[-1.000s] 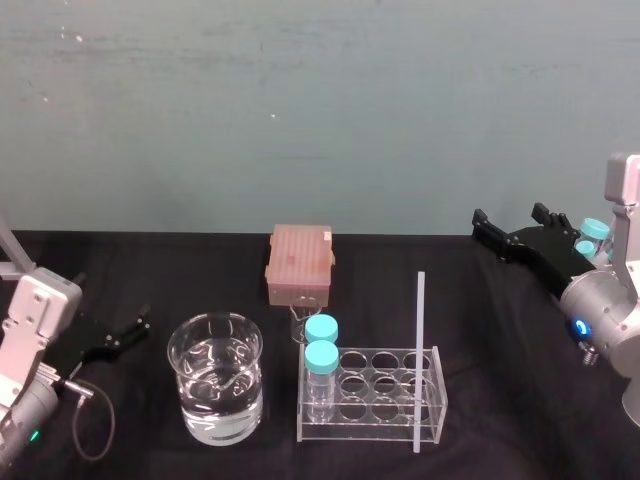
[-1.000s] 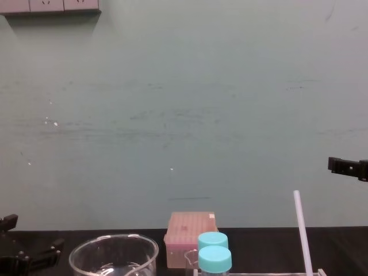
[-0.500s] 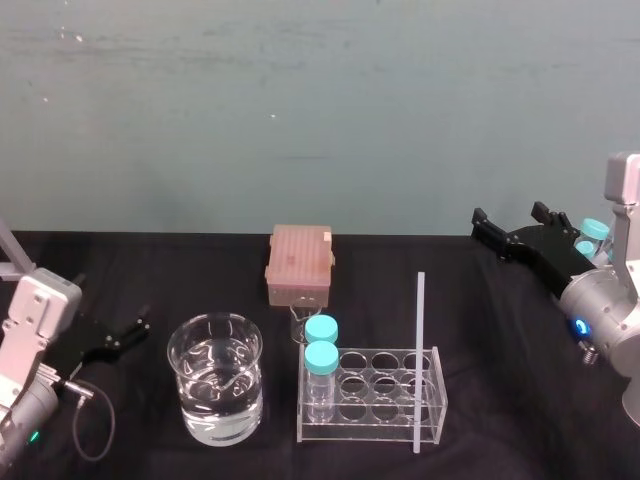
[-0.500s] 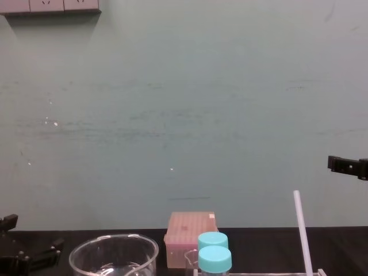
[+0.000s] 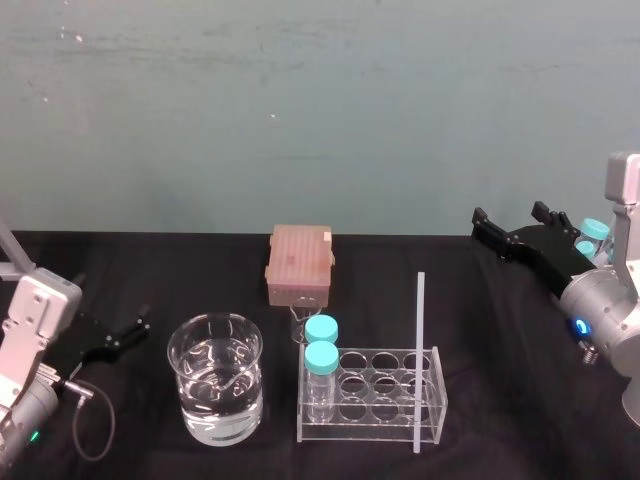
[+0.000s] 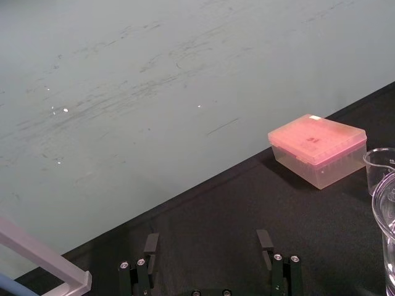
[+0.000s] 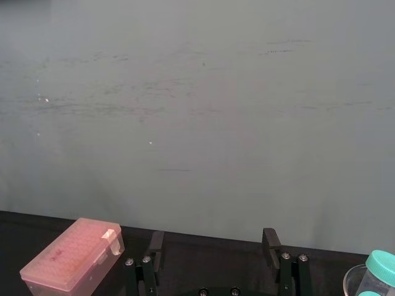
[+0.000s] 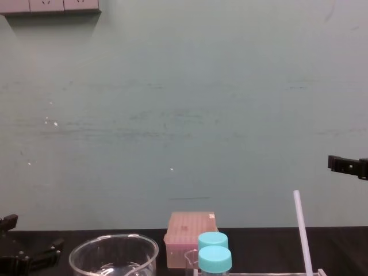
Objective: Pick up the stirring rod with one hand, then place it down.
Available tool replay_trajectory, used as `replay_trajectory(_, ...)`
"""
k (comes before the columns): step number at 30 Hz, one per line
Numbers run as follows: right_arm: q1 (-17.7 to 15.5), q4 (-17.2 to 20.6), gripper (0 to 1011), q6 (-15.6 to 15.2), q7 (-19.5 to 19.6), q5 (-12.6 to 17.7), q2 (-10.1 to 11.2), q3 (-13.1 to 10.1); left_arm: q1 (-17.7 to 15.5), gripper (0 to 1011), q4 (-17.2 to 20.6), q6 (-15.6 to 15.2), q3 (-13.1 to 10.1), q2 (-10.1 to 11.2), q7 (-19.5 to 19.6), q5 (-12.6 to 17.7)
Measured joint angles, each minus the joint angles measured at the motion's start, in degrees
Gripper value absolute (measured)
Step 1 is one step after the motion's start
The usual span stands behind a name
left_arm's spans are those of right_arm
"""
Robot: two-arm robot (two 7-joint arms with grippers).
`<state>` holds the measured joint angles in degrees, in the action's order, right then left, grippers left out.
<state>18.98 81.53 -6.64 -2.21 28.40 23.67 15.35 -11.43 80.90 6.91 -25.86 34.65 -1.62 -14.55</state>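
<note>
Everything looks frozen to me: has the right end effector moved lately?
No. The right end effector holds the same spot, up and right of the rack.

On the black counter [image 5: 200,270]: one stirring rod [image 5: 419,330], one clear rack [image 5: 360,428], two blue-capped tubes [image 5: 321,358] in it, two more blue caps [image 5: 594,229] far right, one water beaker [image 5: 215,390], one small glass [image 5: 298,322], one pink box [image 5: 299,262]. Two hands: left hand [image 5: 143,320], right hand [image 5: 508,222].

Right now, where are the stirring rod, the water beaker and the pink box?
stirring rod [image 5: 419,360]: head view, mid-shaft.
water beaker [image 5: 215,415]: head view, front wall.
pink box [image 5: 300,255]: head view, lid top.
</note>
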Motion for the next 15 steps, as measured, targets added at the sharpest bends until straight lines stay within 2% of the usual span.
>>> replay_trajectory(15,0.0,0.01,1002,0.01,0.05,0.0,0.0,0.0,0.0,1004,0.0,0.0,0.0,0.0,0.0,0.0)
